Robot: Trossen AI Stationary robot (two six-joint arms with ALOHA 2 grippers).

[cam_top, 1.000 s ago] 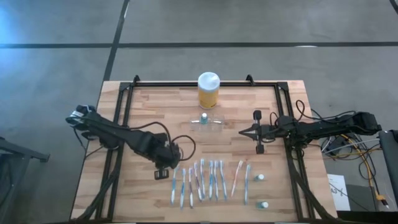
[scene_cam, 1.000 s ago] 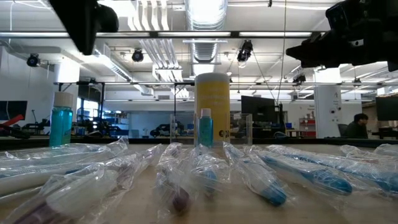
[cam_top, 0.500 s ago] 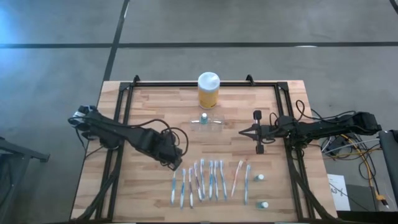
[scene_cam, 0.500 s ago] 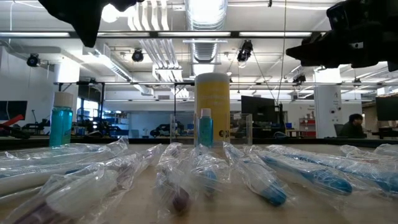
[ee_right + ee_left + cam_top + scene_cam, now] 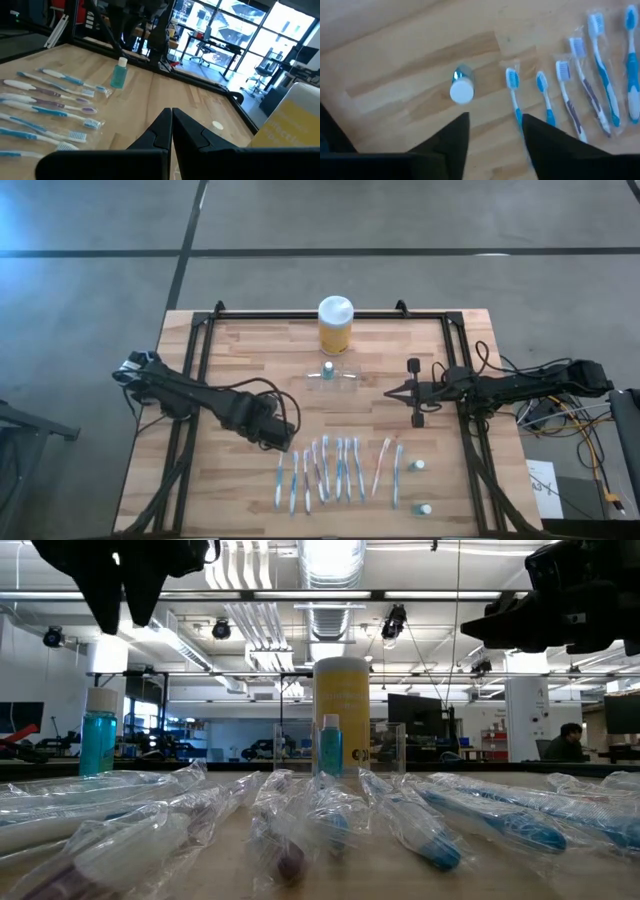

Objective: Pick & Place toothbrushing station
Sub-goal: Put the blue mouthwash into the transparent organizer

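The toothbrushing station (image 5: 331, 377), a low clear holder, stands at mid-table with a small blue bottle (image 5: 330, 746) in it, in front of the yellow jar (image 5: 335, 325). My left gripper (image 5: 277, 437) hangs open above the table, left of the row of wrapped toothbrushes (image 5: 340, 470). It points down, and nothing is between its fingers (image 5: 495, 135). A small blue-green bottle with a white cap (image 5: 461, 91) stands on the wood just beyond them. My right gripper (image 5: 392, 392) waits shut, right of the station and clear of the table.
Two more small bottles (image 5: 418, 465) (image 5: 425, 508) stand at the near right, beside the toothbrushes. A black frame (image 5: 310, 315) runs along the table's far edge and sides. Bare wood lies between the station and the toothbrush row.
My left gripper has turned in place, and its fingers now stand apart where they were together. The blue-green bottle beside it has stayed upright in place.
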